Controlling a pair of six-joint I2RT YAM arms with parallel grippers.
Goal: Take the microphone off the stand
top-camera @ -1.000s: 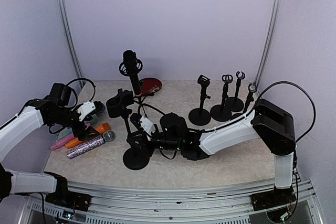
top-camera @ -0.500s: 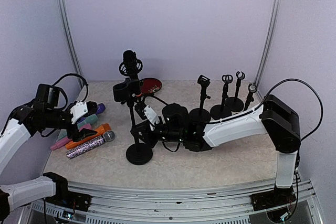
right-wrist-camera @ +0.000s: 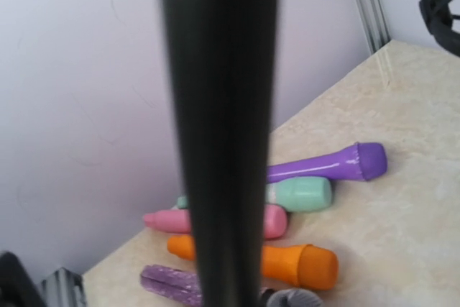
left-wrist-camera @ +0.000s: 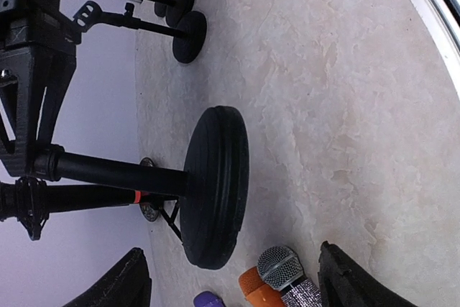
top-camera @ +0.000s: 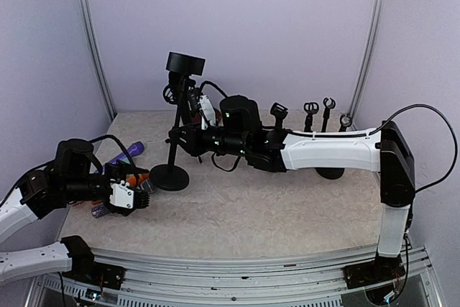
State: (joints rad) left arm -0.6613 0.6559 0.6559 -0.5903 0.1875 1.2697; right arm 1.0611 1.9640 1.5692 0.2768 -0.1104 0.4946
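Observation:
A black stand with a round base (top-camera: 169,176) and a boxy clip (top-camera: 185,63) on top is held up over the left middle of the table. My right gripper (top-camera: 184,138) is shut on its pole (right-wrist-camera: 219,134), which fills the right wrist view. The stand's base (left-wrist-camera: 213,186) also shows in the left wrist view. A black microphone in a ring mount (top-camera: 172,95) stands right behind it, mostly hidden. My left gripper (top-camera: 134,193) is open and empty, well above the loose microphones.
Loose microphones lie at the left edge: purple (right-wrist-camera: 325,166), mint (right-wrist-camera: 298,193), pink (right-wrist-camera: 164,221), orange (right-wrist-camera: 291,264), glitter (right-wrist-camera: 167,282). Several empty black stands (top-camera: 310,113) stand behind my right arm. A dark red dish shows beside the far microphone.
My right gripper has carried the stand back and to the left and raised it. My left gripper has swung toward the near edge, rising a little over the loose microphones.

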